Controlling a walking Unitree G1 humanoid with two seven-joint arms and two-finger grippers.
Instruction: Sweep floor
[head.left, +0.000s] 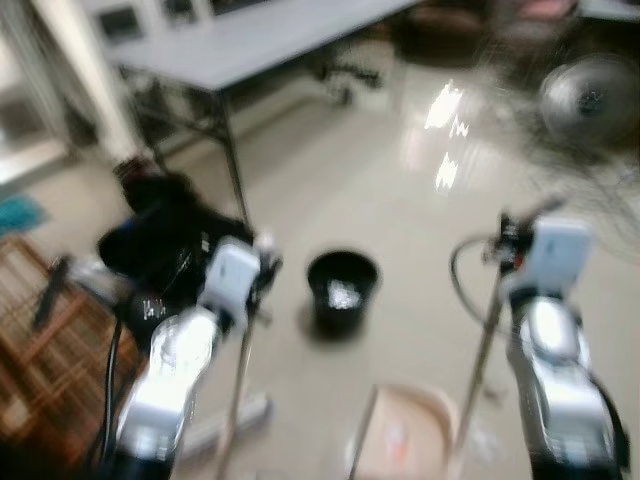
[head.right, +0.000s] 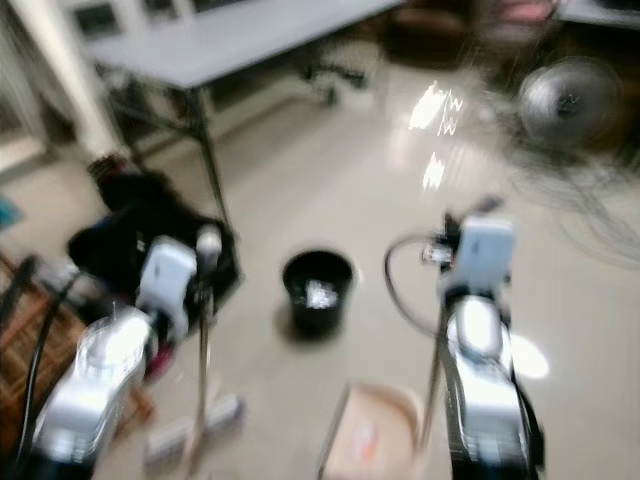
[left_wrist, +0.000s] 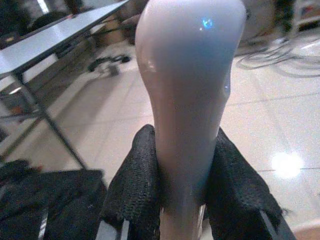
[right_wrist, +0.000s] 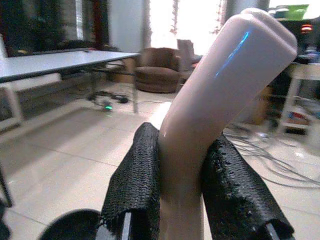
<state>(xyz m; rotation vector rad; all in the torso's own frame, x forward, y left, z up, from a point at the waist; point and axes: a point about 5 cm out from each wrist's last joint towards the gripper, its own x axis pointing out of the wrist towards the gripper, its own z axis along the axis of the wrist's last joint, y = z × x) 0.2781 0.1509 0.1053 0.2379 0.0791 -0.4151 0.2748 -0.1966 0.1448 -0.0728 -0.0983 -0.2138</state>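
My left gripper (head.left: 258, 268) is shut on the pale top of a broom handle (left_wrist: 187, 100), its black fingers (left_wrist: 135, 185) pressed against both sides. The thin pole runs down to the broom head (head.left: 235, 420) on the tiled floor. On the right, my right gripper (head.left: 510, 245) is shut on the bent pale grip of a dustpan handle (right_wrist: 220, 95). Its pole slants down to a pinkish dustpan (head.left: 405, 435) resting on the floor between my arms. The head views are blurred.
A black bucket (head.left: 342, 290) with something pale inside stands on the floor ahead. A black bag (head.left: 165, 240) lies by the leg of a grey table (head.left: 260, 35). A wooden rack (head.left: 40, 330) is at left, a floor fan (head.left: 590, 100) and cables at far right.
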